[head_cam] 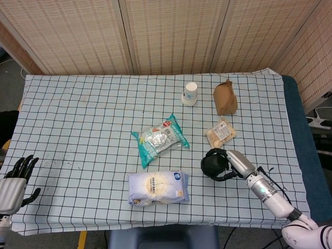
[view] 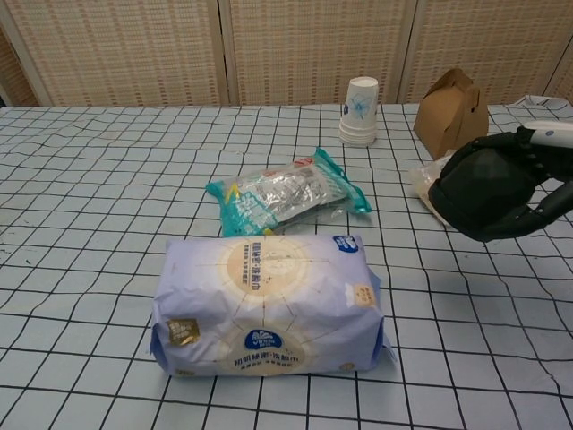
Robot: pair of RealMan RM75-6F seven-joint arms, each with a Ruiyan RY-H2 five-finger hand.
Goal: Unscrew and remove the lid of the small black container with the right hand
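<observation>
The small black container (head_cam: 212, 165) is a round dark shape gripped by my right hand (head_cam: 237, 163) to the right of the table's middle front. In the chest view the container (view: 479, 190) hangs tilted above the cloth, with dark fingers (view: 548, 204) wrapped round its right side. I cannot tell its lid from its body. My left hand (head_cam: 14, 178) rests at the front left table edge, fingers apart, holding nothing.
A pale blue wipes pack (head_cam: 158, 188) lies left of the container. A teal snack bag (head_cam: 159, 139) lies in the middle, a small snack packet (head_cam: 221, 133) just behind the container. A paper cup (head_cam: 190, 94) and brown box (head_cam: 225, 97) stand further back.
</observation>
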